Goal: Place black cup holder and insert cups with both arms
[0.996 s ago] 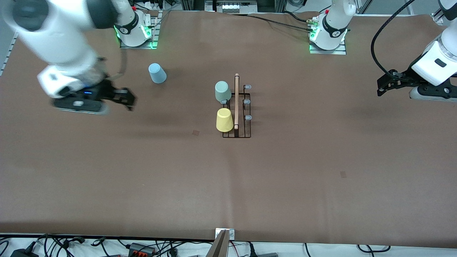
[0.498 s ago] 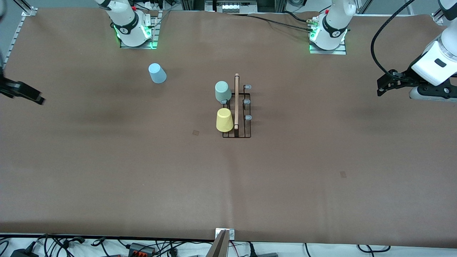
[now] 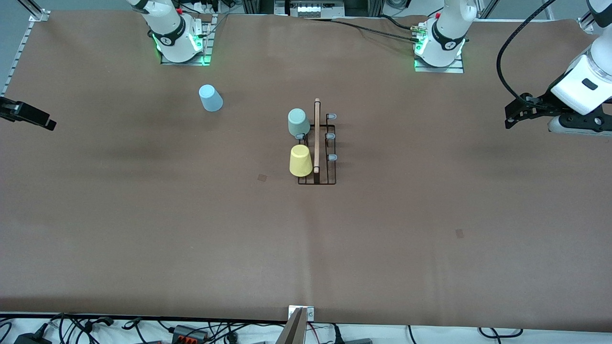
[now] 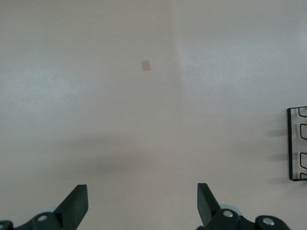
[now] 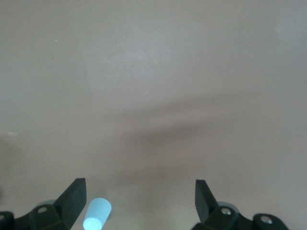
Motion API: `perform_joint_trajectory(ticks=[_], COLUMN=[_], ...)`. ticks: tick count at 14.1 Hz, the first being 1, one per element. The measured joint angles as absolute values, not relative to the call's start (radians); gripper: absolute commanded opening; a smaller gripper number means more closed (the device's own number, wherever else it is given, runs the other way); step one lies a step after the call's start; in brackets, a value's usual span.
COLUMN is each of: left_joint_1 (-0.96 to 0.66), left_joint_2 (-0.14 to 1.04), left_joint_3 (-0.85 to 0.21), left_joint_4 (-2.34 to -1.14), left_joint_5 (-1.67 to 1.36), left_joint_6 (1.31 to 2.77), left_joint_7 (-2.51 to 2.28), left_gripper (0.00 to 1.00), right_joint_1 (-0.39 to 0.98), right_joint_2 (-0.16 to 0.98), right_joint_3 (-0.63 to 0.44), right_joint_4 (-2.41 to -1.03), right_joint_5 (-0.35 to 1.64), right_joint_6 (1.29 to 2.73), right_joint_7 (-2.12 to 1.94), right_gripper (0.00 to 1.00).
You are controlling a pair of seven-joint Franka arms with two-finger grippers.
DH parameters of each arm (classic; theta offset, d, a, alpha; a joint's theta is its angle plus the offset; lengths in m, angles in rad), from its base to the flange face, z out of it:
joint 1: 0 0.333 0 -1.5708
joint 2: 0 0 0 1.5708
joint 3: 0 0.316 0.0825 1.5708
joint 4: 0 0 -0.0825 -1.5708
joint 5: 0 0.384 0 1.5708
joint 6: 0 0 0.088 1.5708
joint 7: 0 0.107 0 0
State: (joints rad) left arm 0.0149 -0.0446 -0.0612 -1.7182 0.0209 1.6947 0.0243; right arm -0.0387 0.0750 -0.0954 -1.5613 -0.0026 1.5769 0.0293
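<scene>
The black cup holder (image 3: 317, 143) stands mid-table with its wooden rod on top; one end of its wire frame (image 4: 297, 143) shows in the left wrist view. A mint green cup (image 3: 298, 122) and a yellow cup (image 3: 300, 160) sit base-up on its prongs, on the side toward the right arm's end. The pale blue cup (image 3: 210, 98) (image 5: 97, 213) sits alone on the table near the right arm's base. My right gripper (image 3: 43, 122) (image 5: 139, 191) hangs open and empty at the table's edge at the right arm's end. My left gripper (image 3: 510, 117) (image 4: 141, 196) waits open and empty over the left arm's end.
Three capped prongs (image 3: 331, 136) on the holder's side toward the left arm's end carry nothing. Small tape marks (image 3: 262, 177) (image 3: 459, 233) lie on the brown table cover. Cables (image 3: 191, 332) run along the table edge nearest the front camera.
The right arm has swung from beside the blue cup out to the table's edge at its own end, so little of it shows. The left arm and the cups have not moved.
</scene>
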Motion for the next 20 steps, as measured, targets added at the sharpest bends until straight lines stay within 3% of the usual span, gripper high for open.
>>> perform_joint_trajectory(ticks=[20], left_joint_1=[0.016], left_joint_2=[-0.044], left_joint_3=[-0.061], left_joint_4=[-1.718], left_joint_5=[0.021], left_joint_6=[1.684], left_joint_7=[0.024], left_gripper=[1.0], right_joint_1=[-0.029], right_joint_2=[0.072], right_joint_3=[-0.064], right_joint_4=[-1.556], right_joint_5=[-0.012], right_joint_6=[1.565], right_joint_7=[-0.045], right_gripper=[1.0])
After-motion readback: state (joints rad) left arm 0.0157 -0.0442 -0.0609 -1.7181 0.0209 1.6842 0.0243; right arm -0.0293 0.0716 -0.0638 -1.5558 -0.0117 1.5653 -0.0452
